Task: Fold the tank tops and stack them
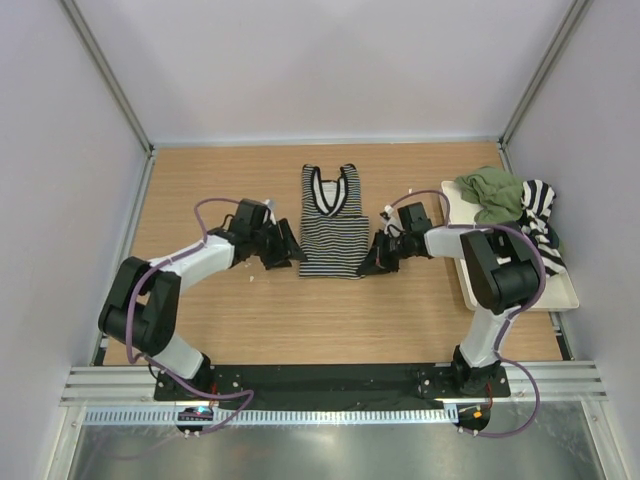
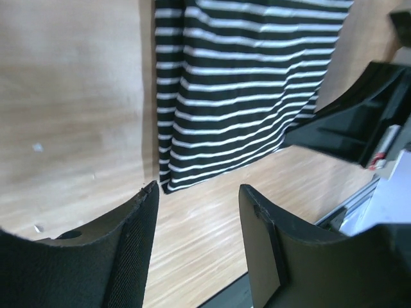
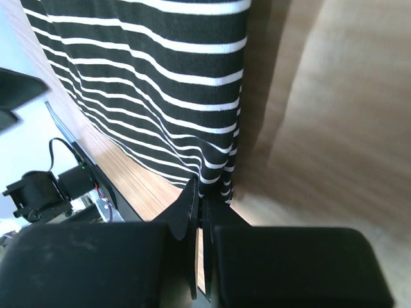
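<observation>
A narrow-striped black-and-white tank top (image 1: 333, 228) lies flat in the middle of the table, straps toward the back. My right gripper (image 1: 372, 262) is at its near right corner, and the right wrist view shows that gripper (image 3: 200, 186) shut on the hem of the cloth (image 3: 148, 77) there. My left gripper (image 1: 285, 248) sits just off the top's left edge. In the left wrist view it (image 2: 199, 189) stands open with bare wood between the fingers, the top's near left corner (image 2: 244, 83) just beyond them. An olive green tank top (image 1: 492, 192) and a broad-striped one (image 1: 540, 225) lie bunched on the tray.
The cream rectangular tray (image 1: 560, 295) sits along the table's right side, holding the two bunched tops at its far end. White walls and metal posts enclose the table. The arm bases stand on the black rail at the near edge.
</observation>
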Robot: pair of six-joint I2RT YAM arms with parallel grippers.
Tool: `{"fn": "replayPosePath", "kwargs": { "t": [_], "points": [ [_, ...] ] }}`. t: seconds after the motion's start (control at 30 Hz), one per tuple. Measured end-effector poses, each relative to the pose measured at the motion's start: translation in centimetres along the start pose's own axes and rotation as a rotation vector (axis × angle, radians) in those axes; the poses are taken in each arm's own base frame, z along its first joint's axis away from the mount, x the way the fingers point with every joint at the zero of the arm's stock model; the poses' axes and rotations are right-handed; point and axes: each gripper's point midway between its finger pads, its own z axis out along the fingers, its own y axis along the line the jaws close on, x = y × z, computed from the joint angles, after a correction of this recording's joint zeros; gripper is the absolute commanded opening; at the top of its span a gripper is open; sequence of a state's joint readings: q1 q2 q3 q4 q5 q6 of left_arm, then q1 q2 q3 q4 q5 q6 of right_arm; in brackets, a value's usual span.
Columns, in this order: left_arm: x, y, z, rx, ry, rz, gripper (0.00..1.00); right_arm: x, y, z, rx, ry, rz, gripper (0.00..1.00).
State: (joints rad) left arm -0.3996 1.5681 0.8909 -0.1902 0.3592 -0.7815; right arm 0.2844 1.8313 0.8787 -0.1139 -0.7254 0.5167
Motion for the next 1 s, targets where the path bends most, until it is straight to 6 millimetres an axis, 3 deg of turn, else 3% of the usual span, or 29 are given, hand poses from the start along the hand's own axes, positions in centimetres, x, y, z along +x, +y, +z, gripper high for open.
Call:
{"fn": "replayPosePath", "kwargs": {
  "t": [0.2,0.37,0.67,0.77,0.87,0.9,1.0],
  "points": [
    [4.1,1.5,0.5,-0.034,0.083,0.001,0.54,1.4,-0.2,-0.6,0.028,0.007,-0.005,0.02],
    [4.8,1.0,0.6,-0.024,0.093,0.007,0.54,2.0,-0.2,-0.9,0.047,0.006,-0.013,0.02],
    [6.3,0.7,1.1,-0.001,0.108,0.008,0.44,2.9,-0.3,-0.9,0.062,0.012,-0.021,0.02],
    [7.0,1.0,1.3,-0.009,0.12,0.006,0.34,3.1,-0.3,-0.9,0.07,0.012,-0.026,0.02],
    [7.7,1.7,1.5,-0.027,0.13,-0.006,0.15,3.5,-0.3,-0.9,0.081,0.012,-0.034,0.03],
    [7.8,1.9,1.5,-0.034,0.131,-0.007,0.03,3.6,-0.3,-1.0,0.084,0.012,-0.036,0.03],
    [8.6,2.8,1.6,-0.054,0.139,-0.017,0.0,4.2,-0.4,-1.3,0.096,0.01,-0.042,0.05]
  ]
}}
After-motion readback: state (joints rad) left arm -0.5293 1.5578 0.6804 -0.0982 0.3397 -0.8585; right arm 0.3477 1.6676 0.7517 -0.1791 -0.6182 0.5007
